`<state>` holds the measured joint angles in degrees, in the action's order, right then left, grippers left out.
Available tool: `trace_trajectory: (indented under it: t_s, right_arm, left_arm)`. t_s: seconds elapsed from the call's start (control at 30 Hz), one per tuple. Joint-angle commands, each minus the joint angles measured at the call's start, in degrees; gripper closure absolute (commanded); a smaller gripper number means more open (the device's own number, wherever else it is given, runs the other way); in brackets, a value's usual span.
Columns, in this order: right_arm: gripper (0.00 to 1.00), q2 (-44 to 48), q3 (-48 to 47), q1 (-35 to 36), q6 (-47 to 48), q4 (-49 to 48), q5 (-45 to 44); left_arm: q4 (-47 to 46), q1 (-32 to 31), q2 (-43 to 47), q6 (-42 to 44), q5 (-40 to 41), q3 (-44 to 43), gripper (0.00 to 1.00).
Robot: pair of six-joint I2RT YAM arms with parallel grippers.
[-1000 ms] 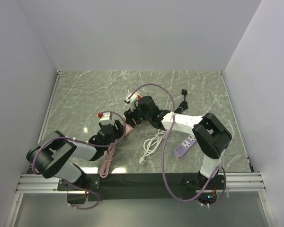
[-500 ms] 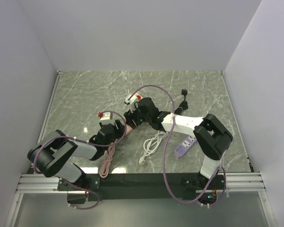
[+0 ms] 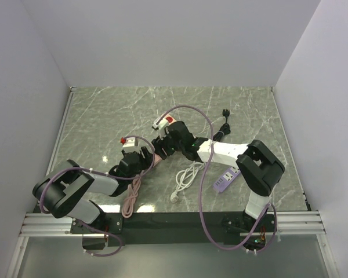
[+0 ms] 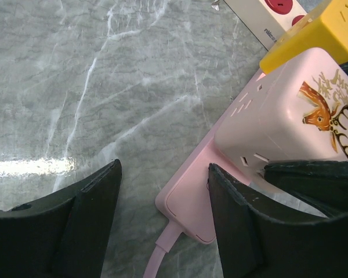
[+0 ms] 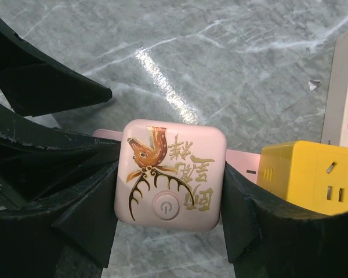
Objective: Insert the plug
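Pink power strip (image 4: 191,200) lies with its corded end between the left gripper's (image 4: 162,174) half-spread, unclamped jaws, the right gripper (image 5: 169,176) clamps a pink deer-printed cube (image 5: 162,150), and the yellow plug (image 5: 304,176), just outside one finger, looks light, rigid and slick, best pinched across opposite flat sides.

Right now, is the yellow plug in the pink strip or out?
Cannot tell if seated. The yellow plug stands upright on the pink power strip beside the pink deer cube; its underside is hidden.
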<state>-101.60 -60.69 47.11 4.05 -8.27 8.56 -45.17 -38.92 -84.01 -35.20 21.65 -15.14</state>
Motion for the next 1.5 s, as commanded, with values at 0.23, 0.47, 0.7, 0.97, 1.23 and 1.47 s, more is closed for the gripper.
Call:
trace_trajectory:
  t_s: [0.23, 0.47, 0.7, 0.97, 1.23, 1.47]
  right_arm:
    - [1.00, -0.9, 1.0, 1.8, -2.6, 3.6, -2.5]
    - [1.00, -1.9, 1.5, 3.1, -3.6, 3.8, -6.4]
    - [1.00, -1.9, 5.7, 4.4, -4.0, 3.1, -10.3]
    - [1.00, -4.3, 6.6, 4.5, -5.3, 2.7, -11.8]
    - [1.00, -7.8, 5.8, 4.4, -5.2, 3.3, -12.0]
    - [1.00, -10.5, 6.4, 4.7, -6.5, 3.5, -11.0]
  left_arm:
    - [0.2, -0.1, 1.2, 0.5, -1.3, 0.1, 0.34]
    - [0.1, -0.1, 1.2, 0.4, -1.1, 0.3, 0.36]
    - [0.4, 0.0, 1.5, 0.4, -0.3, 0.7, 0.40]
    - [0.0, 0.4, 0.8, -0.1, -0.7, 0.8, 0.40]
    - [1.1, 1.1, 2.3, -0.2, -0.2, 1.4, 0.40]
    - [1.3, 1.9, 3.1, -0.5, -0.3, 2.2, 0.41]
